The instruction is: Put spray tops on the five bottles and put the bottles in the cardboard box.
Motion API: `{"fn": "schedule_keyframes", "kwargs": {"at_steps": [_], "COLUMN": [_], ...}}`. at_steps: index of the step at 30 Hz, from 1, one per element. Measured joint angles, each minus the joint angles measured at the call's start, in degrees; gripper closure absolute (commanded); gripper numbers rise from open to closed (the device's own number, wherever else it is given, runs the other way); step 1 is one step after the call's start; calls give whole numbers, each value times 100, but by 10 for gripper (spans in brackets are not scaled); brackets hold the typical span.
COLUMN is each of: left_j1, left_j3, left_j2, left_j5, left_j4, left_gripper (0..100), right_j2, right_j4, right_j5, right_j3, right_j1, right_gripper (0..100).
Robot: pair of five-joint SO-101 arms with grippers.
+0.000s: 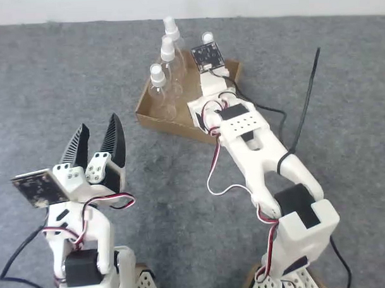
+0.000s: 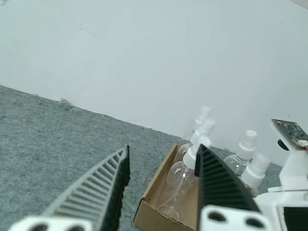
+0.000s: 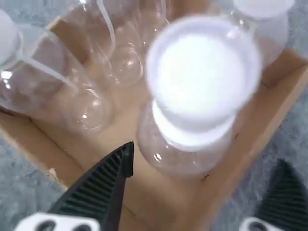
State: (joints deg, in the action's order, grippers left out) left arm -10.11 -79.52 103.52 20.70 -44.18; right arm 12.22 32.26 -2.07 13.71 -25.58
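Bottles of clear plastic with white spray tops (image 1: 170,70) stand upright in the brown cardboard box (image 1: 170,124). Right claw (image 3: 206,159) hangs wide open low beside one bottle. Left claw (image 1: 100,124), open too, is well apart from the box.

Robotics lab bench: grey felt mat (image 1: 51,79), white wall (image 2: 144,48), exposed circuit board (image 1: 34,188).
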Motion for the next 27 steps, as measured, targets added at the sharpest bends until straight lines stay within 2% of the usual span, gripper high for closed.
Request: {"fn": "schedule_keyframes", "kwargs": {"at_steps": [4,12,27], "left_j1": [0,0,0], "left_j3": [0,0,0], "left_j2": [0,0,0], "left_j5": [0,0,0], "left_j4": [0,0,0], "left_gripper": [789,789,789], "right_j2": [0,0,-923], "right_j4": [422,554,2268], "right_j5": [0,0,0], "right_j3": [-255,-273,-273], "right_j1": [-26,-26,-18], "right_gripper": [602,603,604]}}
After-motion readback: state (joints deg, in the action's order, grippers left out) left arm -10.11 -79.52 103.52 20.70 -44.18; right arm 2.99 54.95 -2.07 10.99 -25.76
